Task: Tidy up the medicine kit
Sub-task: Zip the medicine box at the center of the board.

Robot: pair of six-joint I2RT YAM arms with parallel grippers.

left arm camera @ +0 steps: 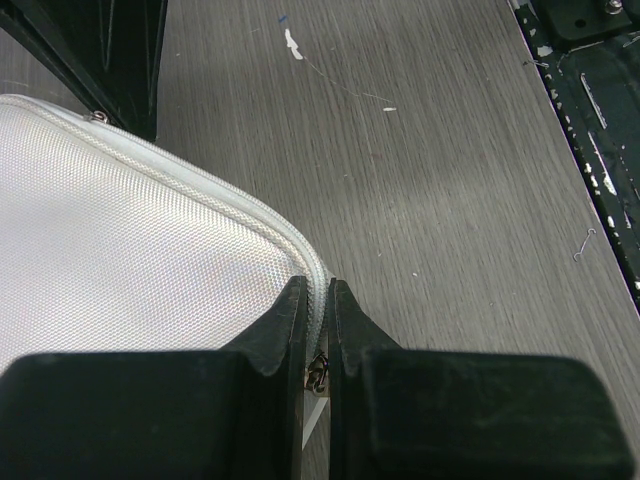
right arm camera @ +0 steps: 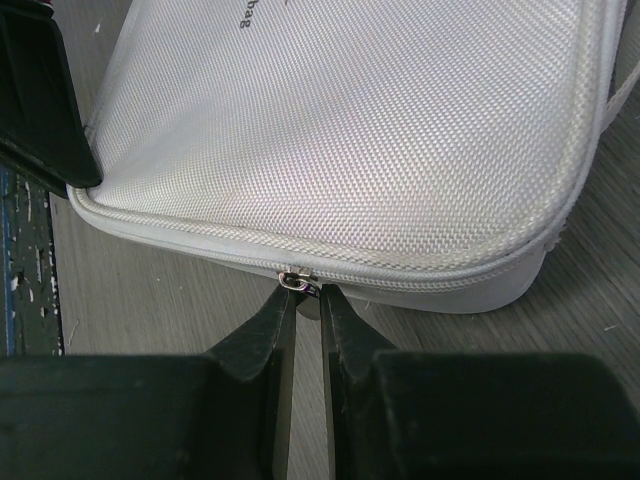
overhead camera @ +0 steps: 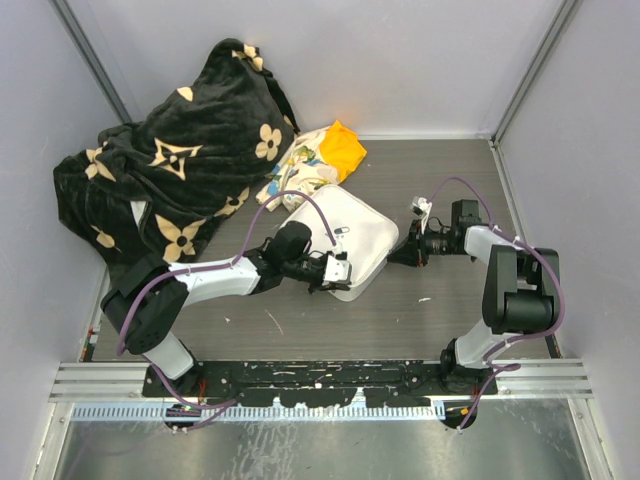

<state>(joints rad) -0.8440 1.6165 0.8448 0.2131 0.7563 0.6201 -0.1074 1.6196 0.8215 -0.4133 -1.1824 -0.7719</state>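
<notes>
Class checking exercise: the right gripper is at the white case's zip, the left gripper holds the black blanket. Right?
No. The left gripper pinches the edge of the white case, not the blanket (left wrist view); the right gripper is at its zip.

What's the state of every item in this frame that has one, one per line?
medicine kit: lid down, zip shut where visible, lying flat.
left claw: shut on the kit's corner seam.
right claw: pinched on the zip pull.
black blanket: crumpled heap.
floral-and-orange cloth: bunched behind the kit.
</notes>
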